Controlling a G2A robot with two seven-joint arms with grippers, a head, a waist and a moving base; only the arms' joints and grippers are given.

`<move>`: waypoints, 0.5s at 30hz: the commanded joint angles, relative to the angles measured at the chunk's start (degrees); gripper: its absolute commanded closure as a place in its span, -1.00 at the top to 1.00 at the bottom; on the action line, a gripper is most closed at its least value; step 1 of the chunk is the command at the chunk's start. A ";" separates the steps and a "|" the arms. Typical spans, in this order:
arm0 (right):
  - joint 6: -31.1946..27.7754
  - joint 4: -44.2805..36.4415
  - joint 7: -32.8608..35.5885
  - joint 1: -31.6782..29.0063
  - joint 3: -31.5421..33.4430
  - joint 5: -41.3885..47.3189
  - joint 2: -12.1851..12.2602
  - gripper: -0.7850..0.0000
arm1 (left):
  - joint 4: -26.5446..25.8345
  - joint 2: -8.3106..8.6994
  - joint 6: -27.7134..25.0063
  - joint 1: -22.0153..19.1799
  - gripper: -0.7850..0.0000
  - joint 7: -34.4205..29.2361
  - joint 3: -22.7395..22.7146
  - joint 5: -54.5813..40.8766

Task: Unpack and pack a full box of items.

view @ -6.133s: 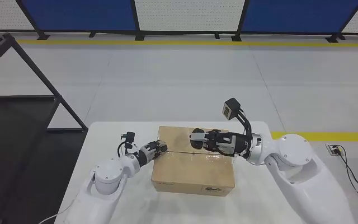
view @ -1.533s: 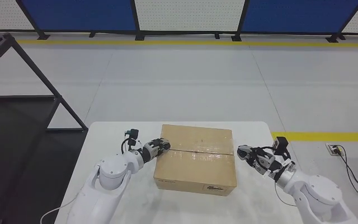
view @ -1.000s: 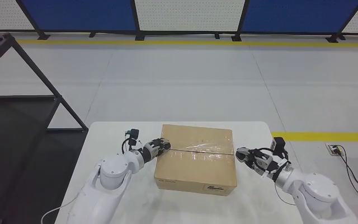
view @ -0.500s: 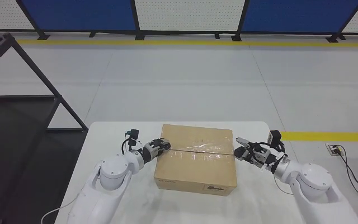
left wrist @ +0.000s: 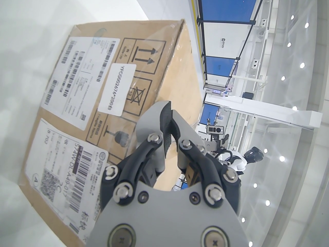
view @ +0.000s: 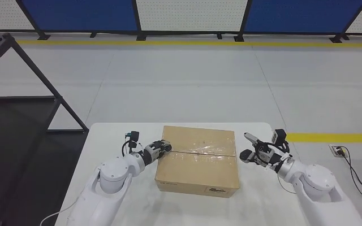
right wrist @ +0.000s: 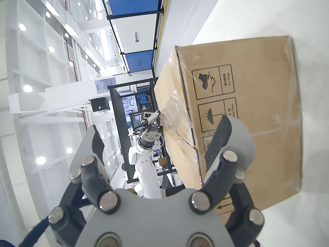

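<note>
A closed brown cardboard box (view: pixel 198 172) sits in the middle of the white table (view: pixel 186 212), with clear tape (view: pixel 203 151) along its top seam. My left gripper (view: pixel 163 147) is shut and sits at the seam end on the box's left side. In the left wrist view this gripper (left wrist: pixel 169 115) is level with the upper edge of the labelled end face (left wrist: pixel 90 91). My right gripper (view: pixel 247 147) stands open just off the box's right end. In the right wrist view its fingers (right wrist: pixel 223 134) are spread wide, nothing between them, facing the end face with pictograms (right wrist: pixel 257 109).
A black metal rack (view: pixel 34 113) stands on the floor left of the table. Bare table surface lies in front of the box and to both sides. Blue and white partition panels (view: pixel 186 14) close off the room at the back.
My right arm left the box top and dropped to the table's right side. Over the last second it shifted slightly beside the box's right end and opened its gripper. The left gripper stayed put.
</note>
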 commanded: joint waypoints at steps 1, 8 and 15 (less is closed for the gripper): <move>-1.11 1.51 1.45 0.94 -0.14 -1.22 0.09 1.00 | -0.14 0.02 0.00 0.05 -1.00 -0.06 -0.01 0.11; -6.07 7.62 5.82 5.87 -3.65 -3.86 -0.45 -0.02 | -0.42 0.11 -0.07 0.43 -1.00 0.02 -0.25 0.21; -7.46 10.89 6.04 8.80 -5.55 -5.17 -0.93 -0.26 | -0.75 0.16 0.00 0.62 -1.00 0.02 -0.34 0.24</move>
